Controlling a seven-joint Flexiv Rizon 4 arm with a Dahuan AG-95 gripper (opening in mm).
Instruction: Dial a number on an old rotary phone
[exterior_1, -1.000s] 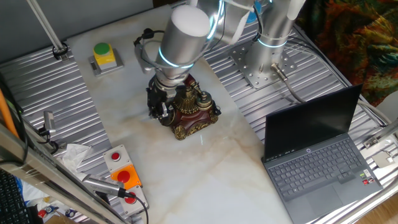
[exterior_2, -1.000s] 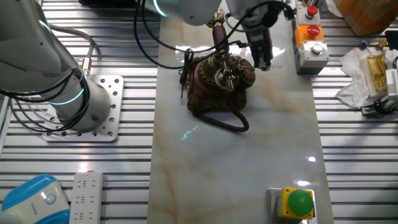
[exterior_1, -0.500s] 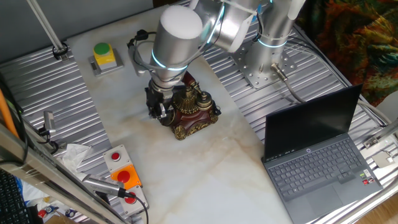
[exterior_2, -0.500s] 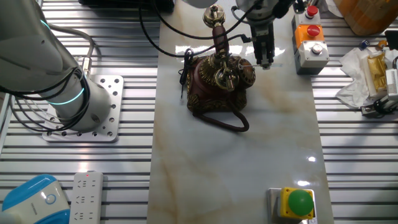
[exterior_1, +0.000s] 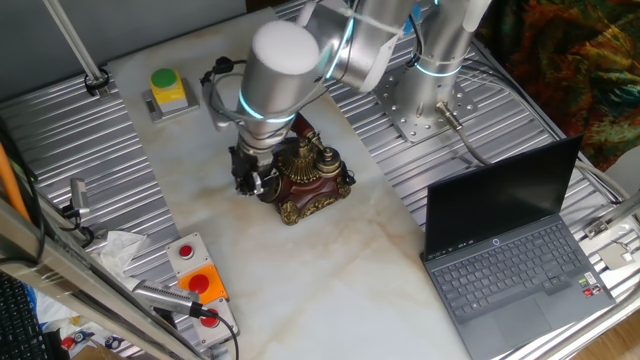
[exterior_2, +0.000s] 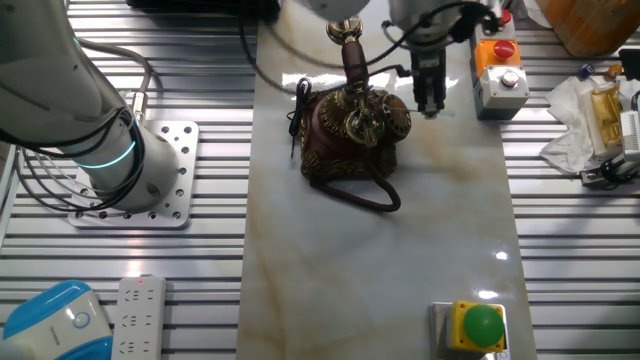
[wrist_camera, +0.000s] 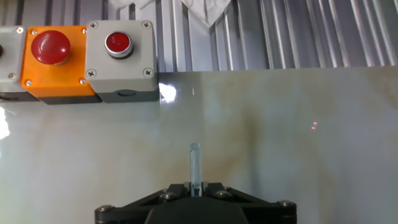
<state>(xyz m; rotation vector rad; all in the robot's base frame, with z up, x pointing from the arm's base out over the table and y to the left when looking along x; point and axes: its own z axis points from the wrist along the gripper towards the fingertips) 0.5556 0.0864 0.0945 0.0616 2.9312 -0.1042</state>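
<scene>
Hand beside old rotary phone, pinching thin clear rod clearly visible only in hand view.

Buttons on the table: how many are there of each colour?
Red buttons: 3
Green buttons: 1
Total: 4
</scene>
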